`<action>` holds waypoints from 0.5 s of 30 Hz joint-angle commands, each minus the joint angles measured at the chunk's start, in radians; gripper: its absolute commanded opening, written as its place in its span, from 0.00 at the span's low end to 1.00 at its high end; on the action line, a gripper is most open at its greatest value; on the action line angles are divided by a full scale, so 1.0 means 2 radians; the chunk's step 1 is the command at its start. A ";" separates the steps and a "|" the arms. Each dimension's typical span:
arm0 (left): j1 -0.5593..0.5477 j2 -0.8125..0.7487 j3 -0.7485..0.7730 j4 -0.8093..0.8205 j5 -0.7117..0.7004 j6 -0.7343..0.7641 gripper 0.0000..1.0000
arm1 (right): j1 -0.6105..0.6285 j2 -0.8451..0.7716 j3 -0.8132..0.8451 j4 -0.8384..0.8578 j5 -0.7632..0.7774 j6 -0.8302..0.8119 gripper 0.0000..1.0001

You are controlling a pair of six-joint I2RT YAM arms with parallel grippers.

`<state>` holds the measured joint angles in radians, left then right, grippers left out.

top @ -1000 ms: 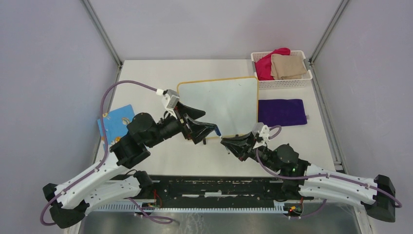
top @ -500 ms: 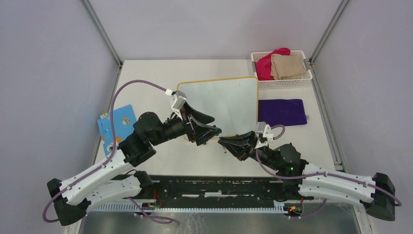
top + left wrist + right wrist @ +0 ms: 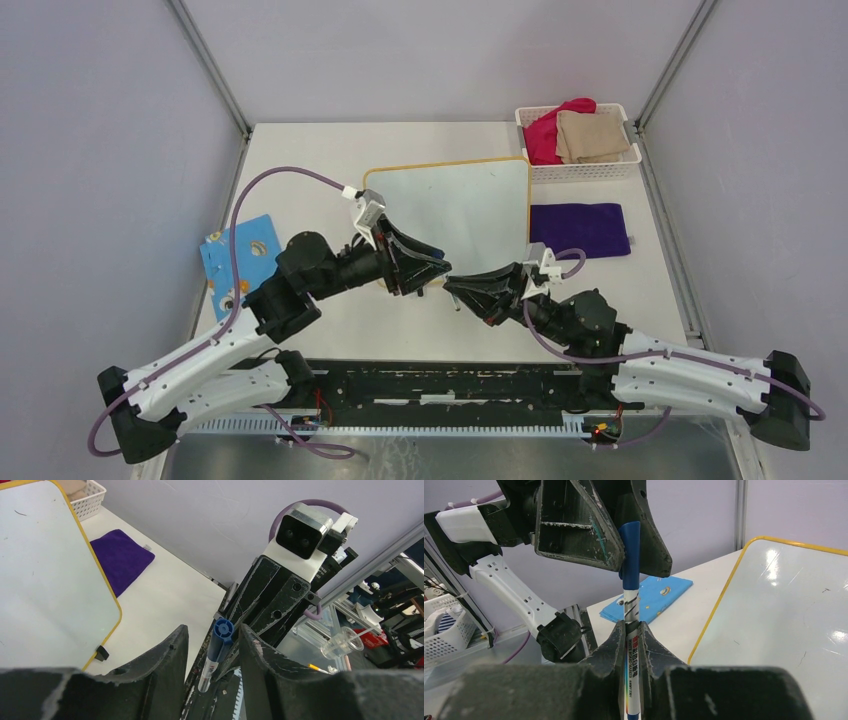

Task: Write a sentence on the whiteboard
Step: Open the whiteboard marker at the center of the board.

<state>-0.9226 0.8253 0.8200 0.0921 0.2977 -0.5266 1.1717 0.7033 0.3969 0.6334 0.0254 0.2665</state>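
The whiteboard (image 3: 450,205), white with a yellow rim, lies flat mid-table; no sentence is in view on it, only faint specks. My right gripper (image 3: 631,625) is shut on the barrel of a white marker (image 3: 630,605) with a blue cap (image 3: 629,545), held just off the board's near edge. My left gripper (image 3: 212,629) meets it head-on, jaws either side of the cap (image 3: 223,630). A gap still shows between the cap and one finger (image 3: 175,645), so these jaws are open. In the top view the two grippers (image 3: 440,272) (image 3: 453,290) almost touch.
A white basket (image 3: 585,172) with red and beige cloths stands at the back right. A purple cloth (image 3: 580,229) lies right of the board. A blue cloth (image 3: 240,250) lies at the table's left edge, partly under the left arm's cable.
My left gripper has swung right to meet the right gripper, and its jaws have narrowed around the marker's cap. The right gripper has shifted slightly left with the marker.
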 commanded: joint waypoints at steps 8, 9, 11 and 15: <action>-0.003 -0.017 0.000 0.015 0.006 0.005 0.26 | 0.002 0.011 0.032 0.004 0.002 0.011 0.00; -0.003 -0.017 -0.001 0.015 0.008 0.005 0.22 | 0.003 0.012 0.032 0.003 0.002 0.011 0.00; -0.003 -0.017 -0.001 0.014 0.012 0.006 0.16 | 0.002 0.014 0.034 0.002 0.003 0.012 0.00; -0.003 -0.016 -0.003 0.010 0.012 0.006 0.26 | 0.002 0.016 0.037 -0.001 0.003 0.011 0.00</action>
<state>-0.9222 0.8032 0.8158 0.0887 0.2901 -0.5182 1.1717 0.7292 0.4198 0.6106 0.0261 0.2886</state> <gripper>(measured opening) 0.218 0.132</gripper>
